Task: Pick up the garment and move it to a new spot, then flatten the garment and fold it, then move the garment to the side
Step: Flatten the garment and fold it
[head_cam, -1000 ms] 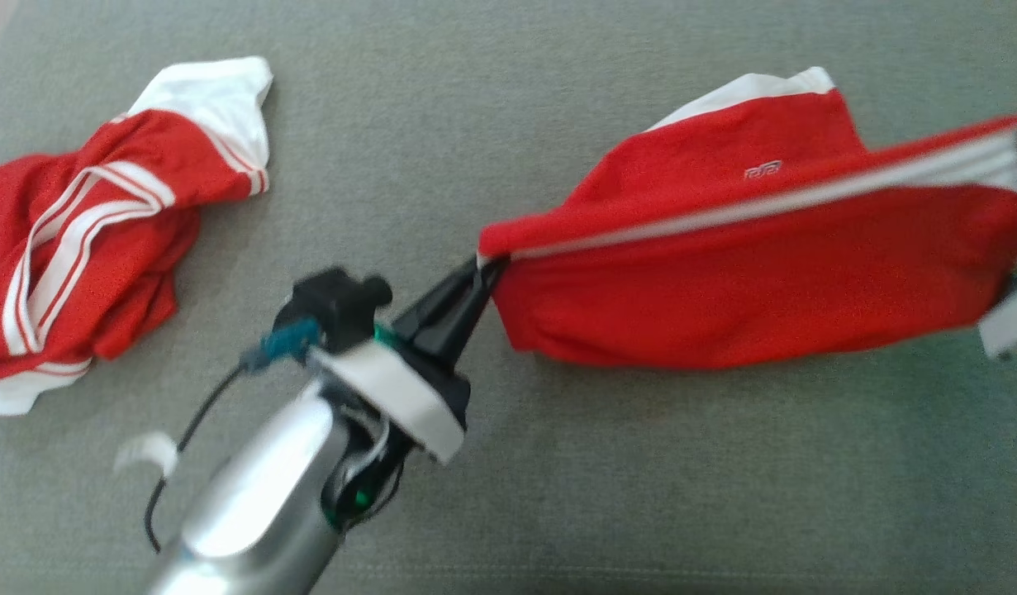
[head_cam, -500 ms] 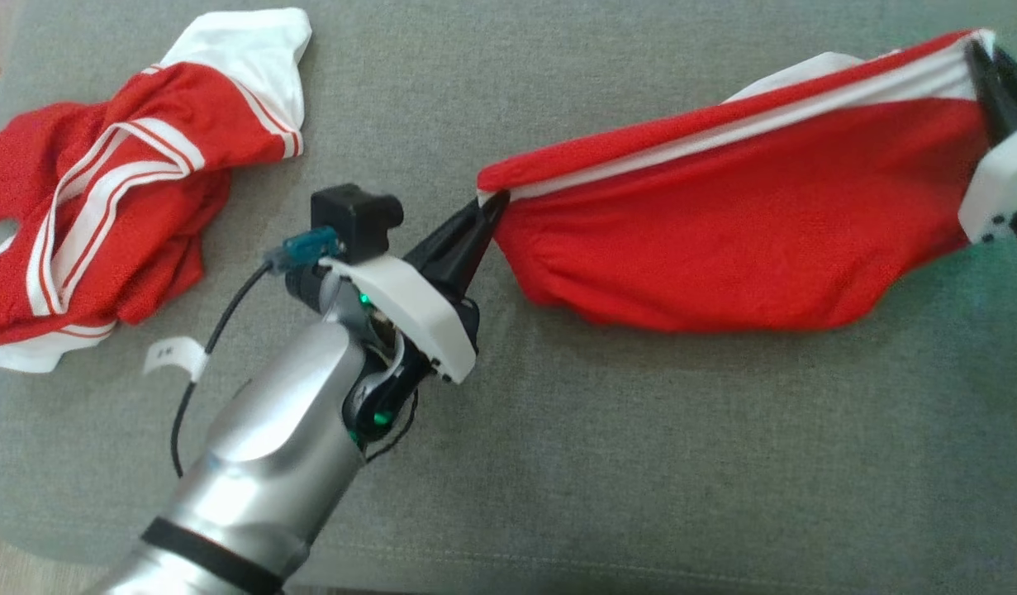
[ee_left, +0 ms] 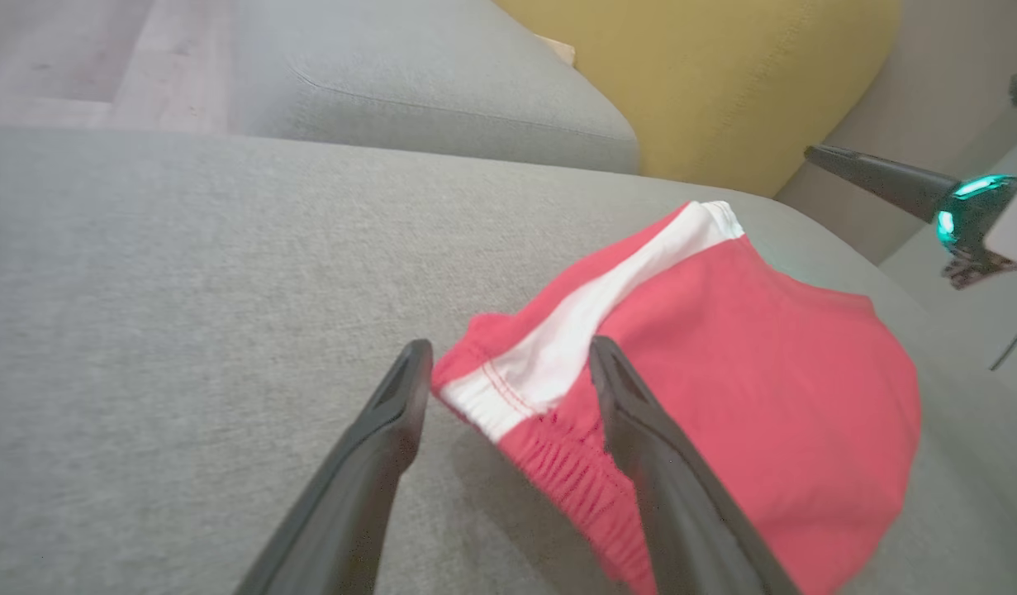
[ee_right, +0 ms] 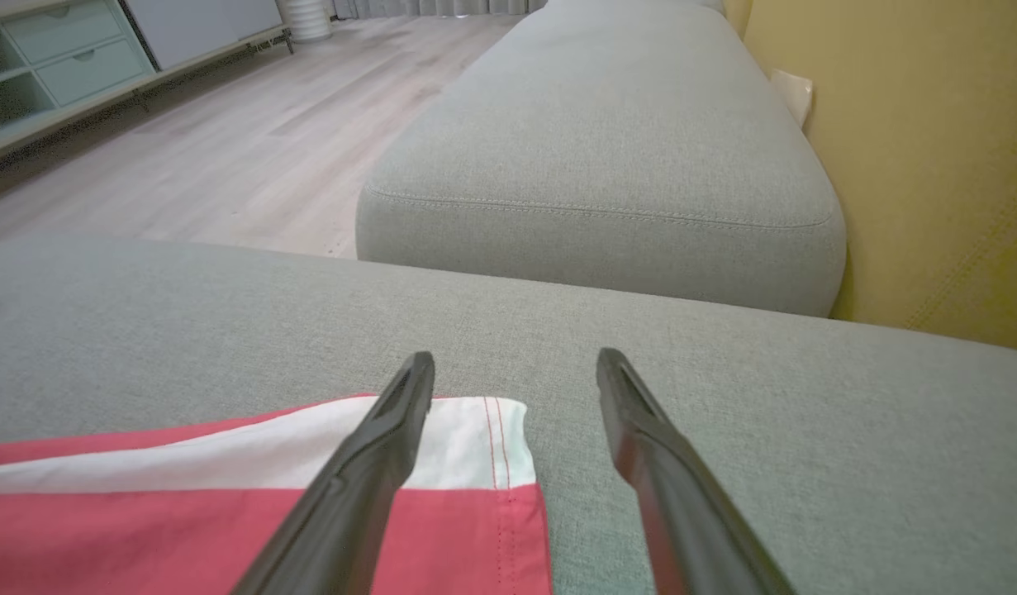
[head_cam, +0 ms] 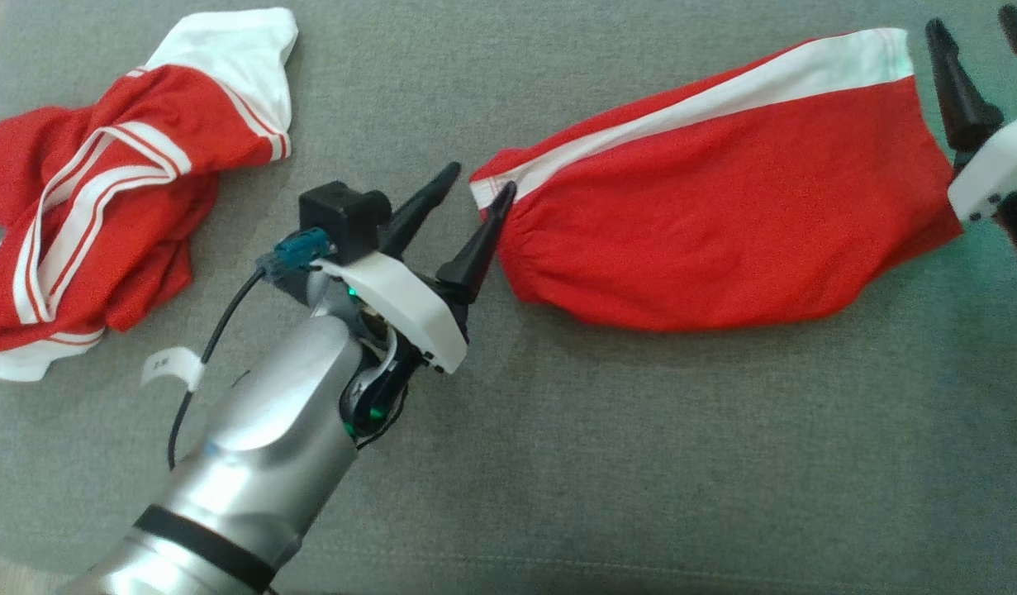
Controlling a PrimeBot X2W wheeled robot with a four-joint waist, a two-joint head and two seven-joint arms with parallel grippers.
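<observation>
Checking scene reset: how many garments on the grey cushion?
2. The red shorts with a white side stripe lie spread right of centre; a crumpled red-and-white garment sits at the far left. Others may be off-frame.

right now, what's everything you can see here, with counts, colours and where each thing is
shorts: one, red with a white side stripe, laid out flat on the right half of the sofa seat
crumpled garment: one, red and white with stripes, bunched at the seat's left end
sofa seat: one, grey, under both garments
second cushion: one, grey, beyond the seat
sofa back: one, yellow, beside the cushions
floor: one, pale wood, beyond the sofa
cabinet: one, pale green, far side of the floor
left gripper: one, black, open at the shorts' waistband end
right gripper: one, black, open at the shorts' other end
</observation>
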